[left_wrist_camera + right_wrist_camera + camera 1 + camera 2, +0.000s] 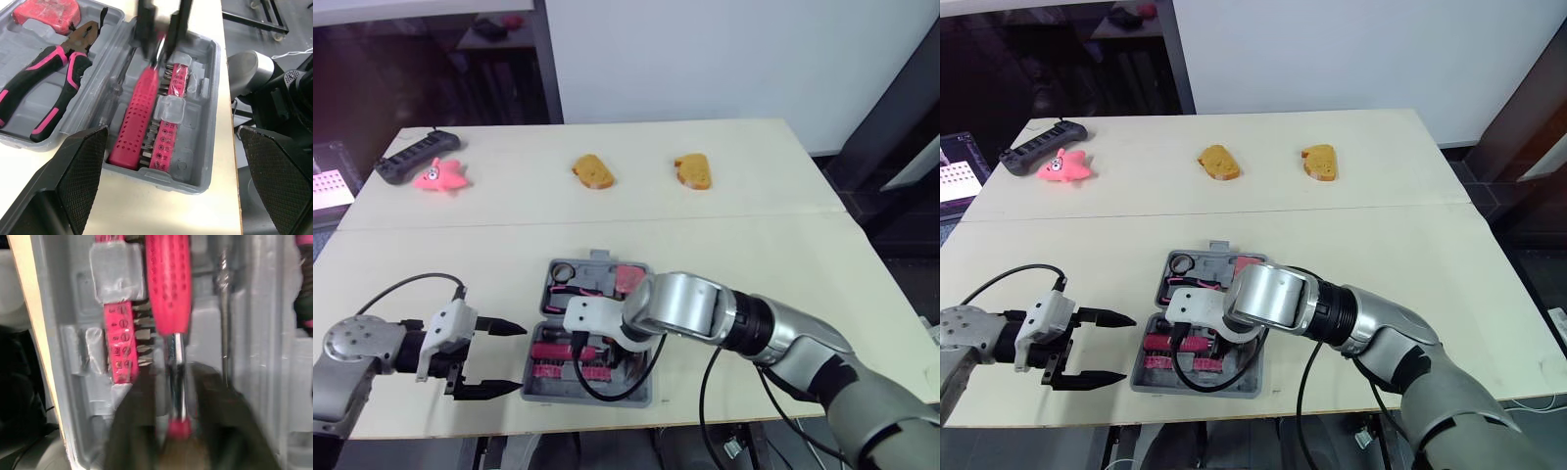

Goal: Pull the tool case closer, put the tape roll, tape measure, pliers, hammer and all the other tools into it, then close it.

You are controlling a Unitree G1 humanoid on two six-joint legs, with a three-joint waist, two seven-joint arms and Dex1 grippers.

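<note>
The tool case (208,122) is laid open on the table (754,255), close to its near edge, with both halves facing up. In the far half, the pliers (49,61) with pink and black handles are seated in their recess, a red tape measure (46,14) is set beside them, and a dark tape roll (563,269) is seen in the far left corner. In the near half, a pink-handled tool (137,117) is lying in its slot beside a pink strip of bits (168,117).

The right gripper (160,44) is lowered over the metal shaft of that tool. Whether the shaft is actually gripped cannot be told. The near half is partly covered by the right arm, which is reached across it from the right, and a black cable (607,392) is looped over the near rim.

The left gripper (521,358) is held just left of the case, apart from it, spread wide with nothing in it and pointed toward the case wall.

Well apart, along the far side of the table, a black power strip (416,157) and a pink plush toy (440,176) are placed together at the left. Two bread-like pieces (594,171) (693,172) are set farther right.
</note>
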